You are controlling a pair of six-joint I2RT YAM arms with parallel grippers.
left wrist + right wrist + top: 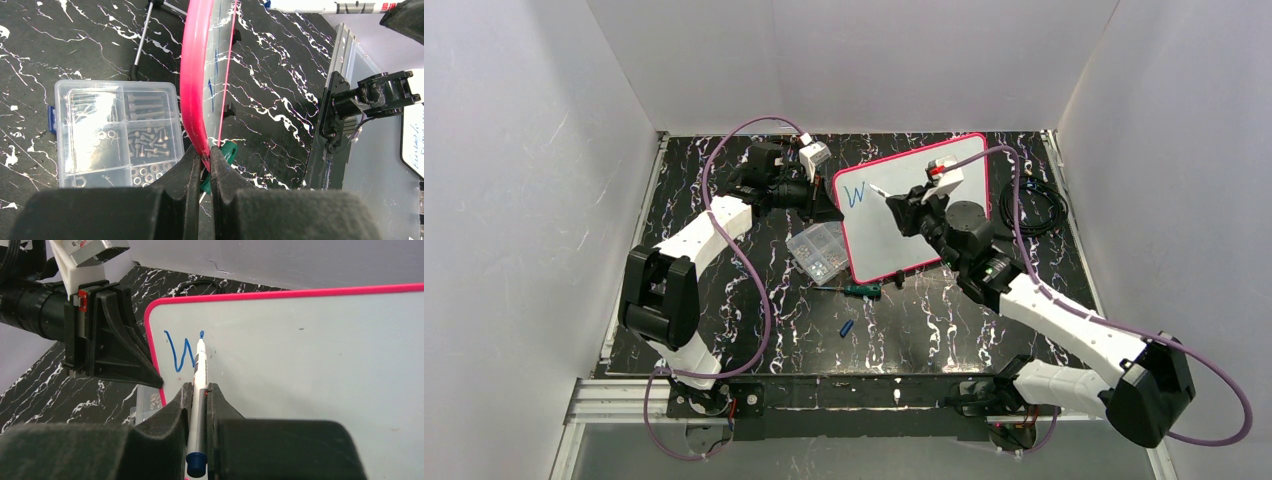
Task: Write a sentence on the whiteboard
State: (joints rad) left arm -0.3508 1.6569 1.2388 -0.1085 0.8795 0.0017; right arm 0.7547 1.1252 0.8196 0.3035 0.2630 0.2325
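The whiteboard (879, 245) with its pink-red rim lies at the back middle; it also shows in the left wrist view (192, 75) edge-on and in the right wrist view (310, 355). The sentence is a single blue "W" (855, 194) near the top left corner (180, 352). My left gripper (832, 205) is shut on the board's left rim (205, 152). My right gripper (902, 205) is shut on a white marker (200, 370) with a blue end cap (199, 387). The marker's blue tip is lifted off the board's surface, at the W's upper right end.
A clear plastic compartment box (819, 250) of screws and washers sits left of the board's near corner (115, 132). A green-handled screwdriver (856, 290) and a small blue cap (846, 327) lie in front of the board. A black cable coil (1034, 205) lies at the right.
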